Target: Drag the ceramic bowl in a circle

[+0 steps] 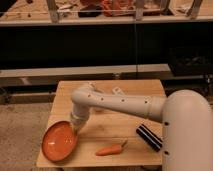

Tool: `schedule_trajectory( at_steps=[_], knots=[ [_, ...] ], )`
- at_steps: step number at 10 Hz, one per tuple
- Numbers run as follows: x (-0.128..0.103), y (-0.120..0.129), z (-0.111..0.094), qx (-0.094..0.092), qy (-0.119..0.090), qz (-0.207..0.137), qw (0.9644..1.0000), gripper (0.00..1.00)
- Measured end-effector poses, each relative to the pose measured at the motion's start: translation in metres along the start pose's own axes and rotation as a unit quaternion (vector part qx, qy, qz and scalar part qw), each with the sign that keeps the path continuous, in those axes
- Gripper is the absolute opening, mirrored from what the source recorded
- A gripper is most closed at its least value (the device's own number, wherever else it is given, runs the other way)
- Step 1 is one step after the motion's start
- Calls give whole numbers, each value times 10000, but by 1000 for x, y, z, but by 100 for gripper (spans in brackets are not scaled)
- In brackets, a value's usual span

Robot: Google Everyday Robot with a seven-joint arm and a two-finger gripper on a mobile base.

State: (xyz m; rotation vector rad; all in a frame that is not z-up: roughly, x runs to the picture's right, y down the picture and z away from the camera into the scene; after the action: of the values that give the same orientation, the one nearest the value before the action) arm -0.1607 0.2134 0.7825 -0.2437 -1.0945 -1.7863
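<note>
The ceramic bowl point(59, 141), wide, shallow and orange-red, is held tilted at the front left corner of the wooden table point(131, 89), its rim close to the table's left edge. My gripper point(76, 126) is at the bowl's upper right rim, at the end of the white arm point(120, 104) that reaches across from the right. The contact point is hidden by the wrist.
An orange carrot point(110, 149) lies near the front edge, right of the bowl. A black cylindrical object point(150, 137) lies at the front right, beside my large white arm shell point(187, 130). Dark shelving stands behind the table.
</note>
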Motion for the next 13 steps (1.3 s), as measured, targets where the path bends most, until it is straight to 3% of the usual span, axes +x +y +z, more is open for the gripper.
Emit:
schedule_trajectory(
  at_steps=[3, 5, 9, 11, 13],
  knots=[
    [35, 17, -5, 274, 70, 380, 9989, 0],
    [35, 33, -5, 362, 136, 725, 9966, 0],
    [8, 86, -18, 477, 350, 1419, 9881, 0],
    [-19, 120, -28, 511, 559, 1747, 9817, 0],
    [-36, 131, -29, 521, 611, 1843, 9796, 0]
  ],
)
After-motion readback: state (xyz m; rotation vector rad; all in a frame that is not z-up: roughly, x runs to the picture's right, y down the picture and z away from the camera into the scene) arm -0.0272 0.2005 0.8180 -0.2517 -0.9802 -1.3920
